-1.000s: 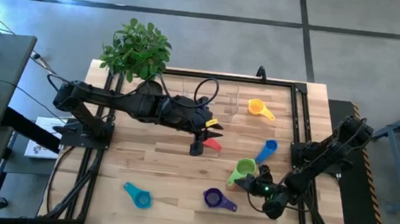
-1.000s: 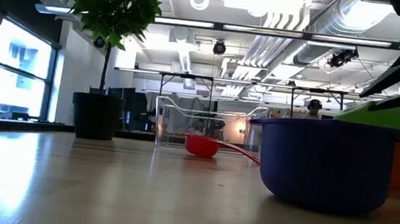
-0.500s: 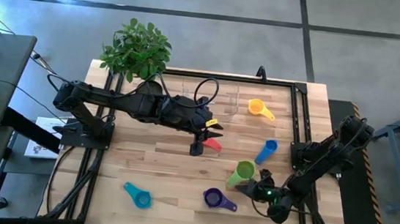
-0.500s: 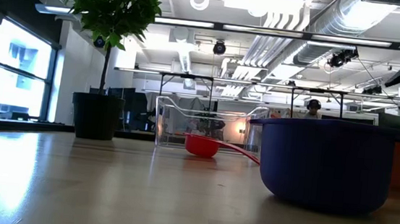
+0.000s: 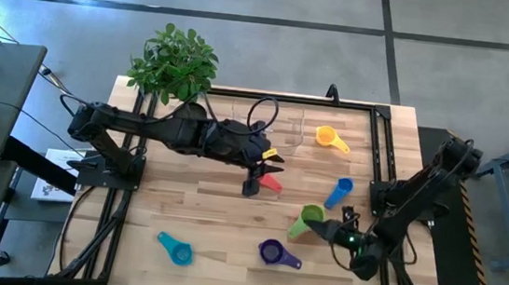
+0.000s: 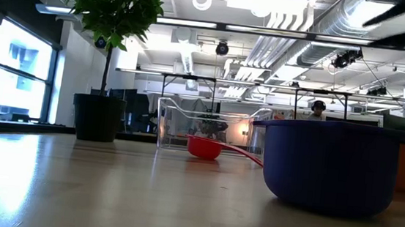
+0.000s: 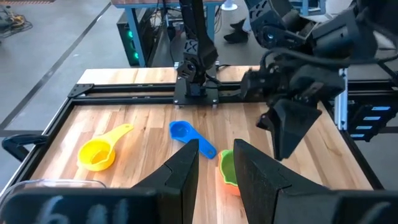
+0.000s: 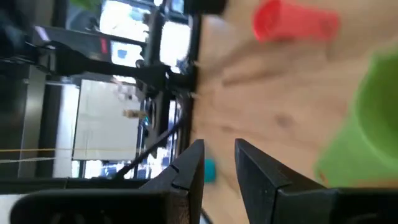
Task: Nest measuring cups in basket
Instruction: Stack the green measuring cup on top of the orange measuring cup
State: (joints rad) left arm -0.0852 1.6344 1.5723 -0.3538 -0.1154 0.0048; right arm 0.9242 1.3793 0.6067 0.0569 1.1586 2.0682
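Wooden table top (image 5: 219,214) carries all the work; the plant (image 5: 174,60) stands at its upper left corner. The basket (image 5: 270,125) sits at upper centre of the high view, and no cup shows inside it.

Cups lie loose:
- yellow (image 5: 327,137), upper right
- blue (image 5: 341,190), right of centre
- green (image 5: 310,214), just below the blue one
- purple (image 5: 271,252), lower centre
- teal (image 5: 174,248), lower left
- red (image 5: 271,183), centre

The right gripper (image 5: 317,227) is at the green cup's lower right edge. In its wrist view the fingers stand apart with bare table between them and the green cup off to one side, so it grips nothing. The left gripper (image 5: 251,187) hangs beside the red cup, fingers parted and empty.

The step in hand is probably taking up the blue cup. Recommended procedure:
1. Centre the cup's rim or handle between the fingers before closing; at present it lies outside them.
2. Close firmly, since smooth plastic will likely slip.
3. Lift clear of the green cup.
4. Route toward the basket along the right side, because the left arm crosses the centre.
5. Place larger cups first so smaller ones nest.
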